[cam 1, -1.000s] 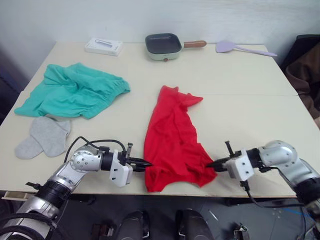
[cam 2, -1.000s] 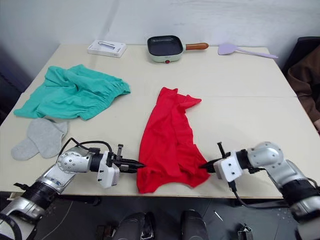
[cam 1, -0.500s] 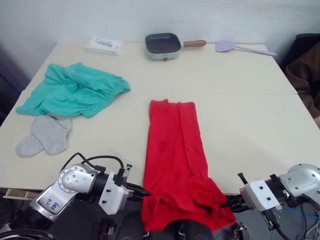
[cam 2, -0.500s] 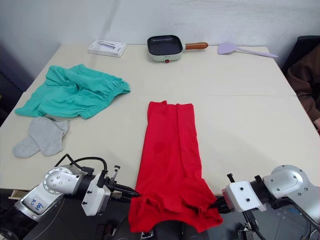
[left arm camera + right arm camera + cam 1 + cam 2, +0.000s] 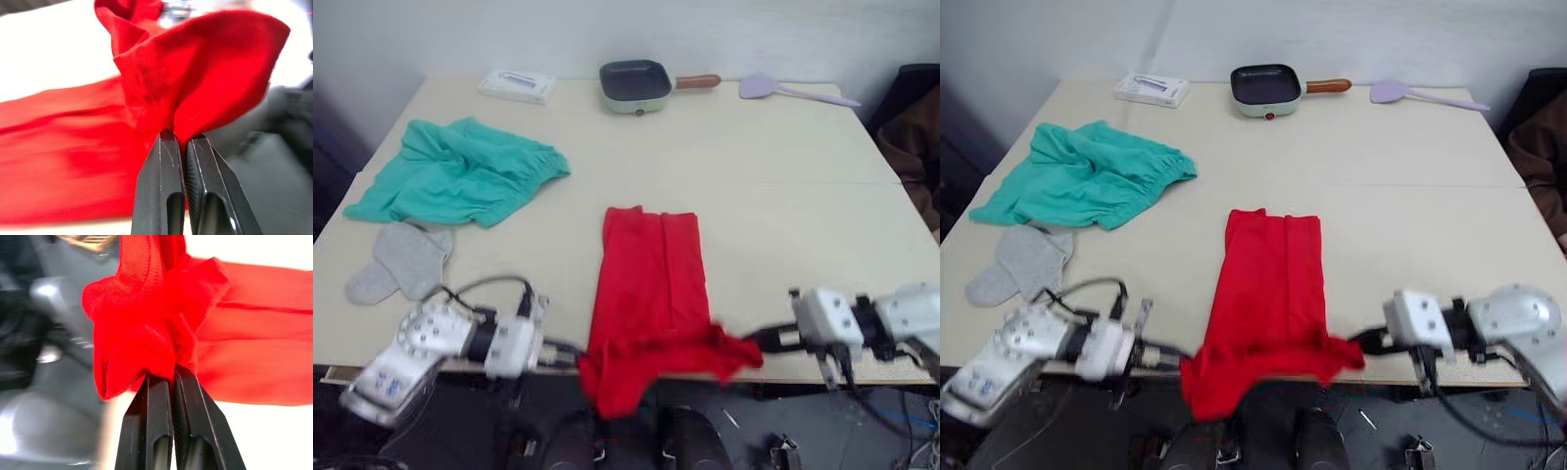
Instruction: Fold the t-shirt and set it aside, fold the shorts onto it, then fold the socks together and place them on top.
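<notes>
Evenly, softly lit; blurred by motion around both arms and the t-shirt (image 5: 651, 294); wrist backgrounds out of focus.

Matt red cloth t-shirt (image 5: 651, 284); smooth cream table (image 5: 783, 196); ribbed black claw fingers (image 5: 161, 196).

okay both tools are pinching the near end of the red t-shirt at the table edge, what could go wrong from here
1. The t-shirt's near end is bunched and hangs past the table edge; folding from there may give a crooked fold.
2. The left tool and right tool each pinch only a small wad of cloth, so a corner might slip free.
3. A long carry could sweep cloth toward the teal shorts or grey socks.
</notes>
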Robot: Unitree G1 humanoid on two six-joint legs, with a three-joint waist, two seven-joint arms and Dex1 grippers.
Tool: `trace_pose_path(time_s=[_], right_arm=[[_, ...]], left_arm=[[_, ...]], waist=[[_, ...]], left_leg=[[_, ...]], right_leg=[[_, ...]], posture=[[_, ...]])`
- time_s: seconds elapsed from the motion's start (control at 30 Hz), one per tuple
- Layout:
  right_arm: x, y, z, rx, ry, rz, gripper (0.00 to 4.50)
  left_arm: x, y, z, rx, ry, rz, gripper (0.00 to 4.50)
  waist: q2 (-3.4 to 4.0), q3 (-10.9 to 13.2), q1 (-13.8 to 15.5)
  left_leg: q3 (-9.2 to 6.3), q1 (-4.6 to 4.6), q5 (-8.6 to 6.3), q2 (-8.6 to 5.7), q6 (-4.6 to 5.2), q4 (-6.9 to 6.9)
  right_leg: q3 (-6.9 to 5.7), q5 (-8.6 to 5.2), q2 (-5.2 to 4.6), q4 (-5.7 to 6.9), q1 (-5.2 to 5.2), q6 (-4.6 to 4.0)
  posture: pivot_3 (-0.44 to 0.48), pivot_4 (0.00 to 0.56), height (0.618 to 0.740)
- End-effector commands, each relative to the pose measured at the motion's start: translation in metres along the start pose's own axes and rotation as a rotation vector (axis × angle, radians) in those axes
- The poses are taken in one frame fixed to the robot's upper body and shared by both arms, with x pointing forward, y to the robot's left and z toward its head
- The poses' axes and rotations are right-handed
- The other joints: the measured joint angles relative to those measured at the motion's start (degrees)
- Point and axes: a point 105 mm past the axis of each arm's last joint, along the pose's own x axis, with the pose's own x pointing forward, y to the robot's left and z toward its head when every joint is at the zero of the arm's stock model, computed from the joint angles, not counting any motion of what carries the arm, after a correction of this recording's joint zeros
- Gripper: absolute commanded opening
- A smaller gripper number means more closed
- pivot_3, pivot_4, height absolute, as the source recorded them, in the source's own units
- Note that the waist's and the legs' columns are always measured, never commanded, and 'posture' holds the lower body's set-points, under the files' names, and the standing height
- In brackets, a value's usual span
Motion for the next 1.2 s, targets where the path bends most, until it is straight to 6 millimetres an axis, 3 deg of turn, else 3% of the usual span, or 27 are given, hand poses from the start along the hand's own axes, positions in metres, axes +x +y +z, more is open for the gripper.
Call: trace_pose_path(time_s=[0.03, 0.17, 0.37, 0.5, 0.73, 0.77, 0.8, 0.9, 1.07, 1.2], right_arm=[[-0.006, -0.041, 0.004, -0.001, -0.044, -0.152, 0.00], [-0.001, -0.080, 0.003, -0.005, -0.094, -0.266, 0.00], [0.019, -0.127, -0.023, -0.026, -0.033, -0.410, 0.00], [0.035, -0.138, -0.037, -0.006, -0.013, -0.431, 0.00], [0.046, -0.152, -0.048, 0.105, -0.052, -0.523, 0.00], [0.046, -0.154, -0.048, 0.149, -0.080, -0.545, 0.00], [0.046, -0.155, -0.049, 0.179, -0.101, -0.558, 0.00], [0.043, -0.161, -0.049, 0.265, -0.164, -0.629, 0.70], [0.022, -0.173, -0.064, 0.442, -0.243, -0.868, 2.41], [0.014, -0.169, -0.061, 0.440, -0.272, -0.888, 3.82]], left_arm=[[-0.013, 0.044, 0.002, -0.058, -0.025, 0.125, 0.02], [-0.005, 0.083, 0.000, -0.089, -0.038, 0.199, 0.02], [0.003, 0.122, -0.035, -0.204, 0.000, 0.350, 0.02], [0.012, 0.136, -0.052, -0.232, 0.015, 0.410, 0.02], [0.007, 0.155, -0.073, -0.371, 0.003, 0.571, 0.02], [0.006, 0.158, -0.074, -0.389, -0.007, 0.599, 0.51], [0.006, 0.161, -0.074, -0.400, -0.012, 0.616, 0.69], [0.007, 0.167, -0.073, -0.440, -0.034, 0.664, 1.63], [0.005, 0.178, -0.079, -0.541, -0.044, 0.794, 3.18], [0.001, 0.175, -0.076, -0.485, -0.040, 0.816, 4.48]], waist=[[0.00, 0.0, 0.3], [-0.04, 0.0, 0.3], [-0.12, 0.1, 0.1], [-0.26, 0.2, 0.1], [-0.26, 0.2, -1.1], [-0.26, 0.2, -1.2], [-0.26, 0.2, -1.3], [-0.26, 0.2, -1.3], [-0.26, 0.2, -1.4], [-0.26, 0.2, -1.4]], left_leg=[[0.01, -0.03, 0.11, 0.00, -0.18, 0.05], [0.23, -0.77, 0.40, -0.03, 0.21, 0.51], [0.57, -0.85, 0.32, -0.17, 0.46, 0.58], [0.56, -0.89, 0.37, -0.14, 0.57, 0.80], [0.52, -0.91, 0.39, -0.11, 0.60, 1.14], [0.51, -0.91, 0.40, -0.11, 0.61, 1.15], [0.51, -0.90, 0.40, -0.10, 0.60, 1.18], [0.48, -0.90, 0.41, -0.10, 0.59, 1.19], [0.45, -0.91, 0.42, -0.09, 0.58, 1.18], [0.45, -0.92, 0.41, -0.11, 0.57, 1.14]], right_leg=[[-0.04, 0.02, 0.02, 0.02, -0.01, 0.01], [-0.04, 0.02, 0.15, 0.44, -0.68, 0.00], [-0.29, 0.06, 0.45, 0.69, -0.79, 0.09], [-0.25, 0.11, 0.40, 0.88, -0.79, 0.18], [-0.24, 0.14, 0.09, 1.27, -0.79, 0.24], [-0.23, 0.14, 0.08, 1.30, -0.79, 0.23], [-0.22, 0.14, 0.07, 1.34, -0.79, 0.24], [-0.16, 0.14, 0.06, 1.36, -0.79, 0.23], [0.04, 0.14, 0.06, 1.37, -0.79, 0.23], [0.26, 0.14, 0.06, 1.33, -0.80, 0.23]], posture=[[0.000, 0.150, 0.740], [0.000, 0.150, 0.740], [0.000, 0.150, 0.740], [0.000, 0.150, 0.740], [0.000, 0.150, 0.740], [0.000, 0.150, 0.740], [0.000, 0.150, 0.740], [0.000, 0.150, 0.740], [0.000, 0.150, 0.740], [0.000, 0.150, 0.740]])
